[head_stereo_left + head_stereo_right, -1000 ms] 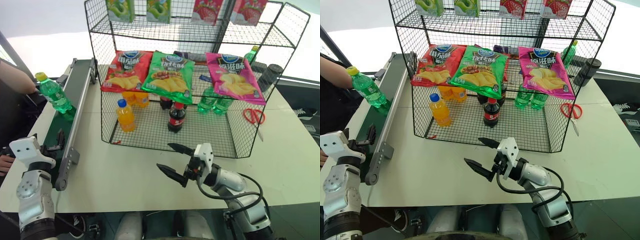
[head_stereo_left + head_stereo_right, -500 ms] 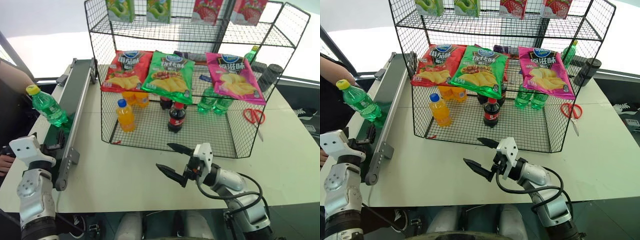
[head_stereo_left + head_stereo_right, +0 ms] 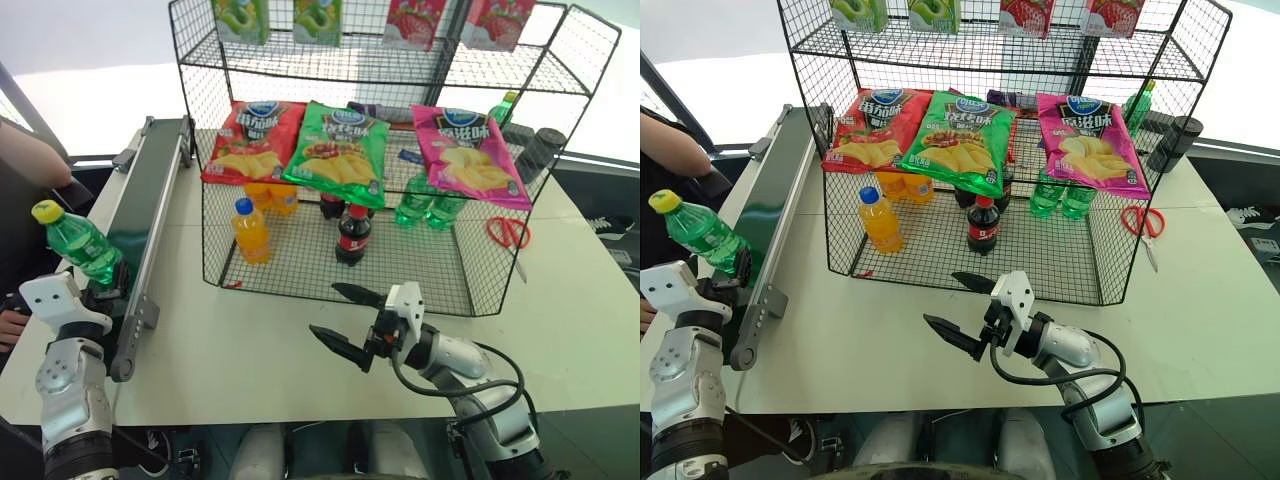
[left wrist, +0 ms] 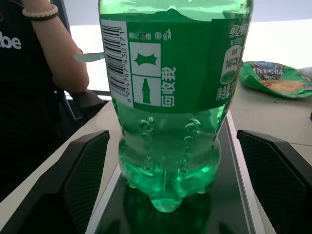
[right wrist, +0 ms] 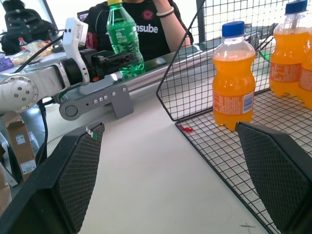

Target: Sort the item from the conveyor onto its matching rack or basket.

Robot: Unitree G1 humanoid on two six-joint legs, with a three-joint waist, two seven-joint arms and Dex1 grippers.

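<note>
- We find the small clear-green plastic soda bottle with a yellow cap standing upright on the long dark green conveyor belt, at the left edge of the frame.
- In the left wrist view it stands between the spread fingers of the left gripper; we see no contact.
- The right gripper, lower centre, is spread and empty.
- The large black wire-grid rack, upper centre, already holds matching green bottles.
- We judge nothing done yet: grasp, carry and placement remain.
</note>
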